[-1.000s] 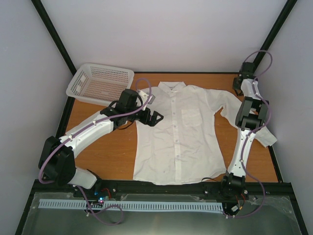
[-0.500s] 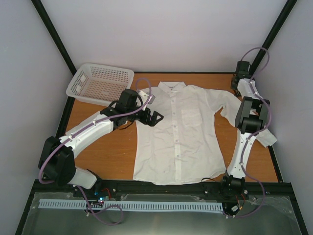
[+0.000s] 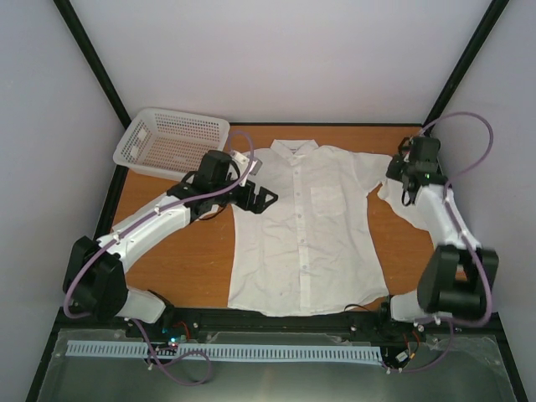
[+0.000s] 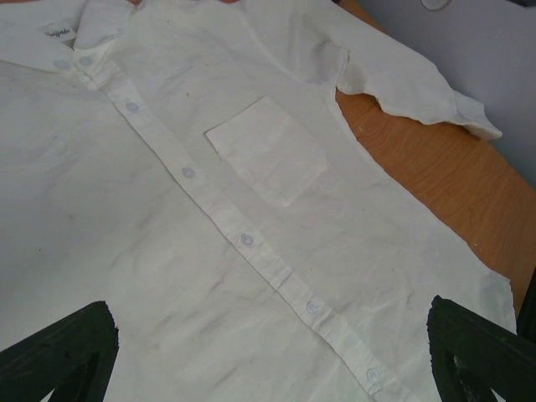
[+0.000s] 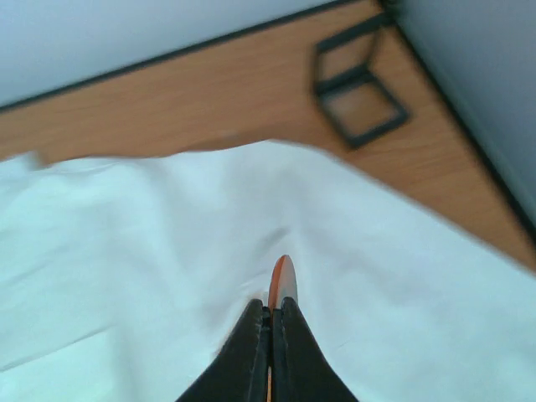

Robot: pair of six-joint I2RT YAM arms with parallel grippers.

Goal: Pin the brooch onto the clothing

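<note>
Overhead and wrist views of a two-arm rig. A white shirt [image 3: 308,243] lies flat and front up on the wooden bench [image 3: 191,261], with its collar toward the far wall and its hem toward the arm bases. Its placket is closed, and its chest pocket [image 4: 266,151] is on the half nearer the right arm. The left claw [image 4: 268,316] hangs over the shirt's front on the left-arm side. Its black fingers [image 4: 63,356] are spread wide at the lower corners of the wrist view with nothing between them, and the row of buttons [image 4: 246,239] runs diagonally through the gap. The right claw [image 5: 270,308] is above the sleeve [image 3: 373,167] at the far right of the bench, with its fingers pressed together on the brooch [image 5: 283,280]. The brooch shows edge-on as a narrow orange-red sliver with a pale rim, projecting just past the fingertips over white cloth. It is held clear of the cloth. Beyond the sleeve, a small black open-frame cube [image 5: 343,79] stands on bare bench near the corner. A white perforated basket [image 3: 172,142] sits at the far left corner, near the shirt's other shoulder.
</note>
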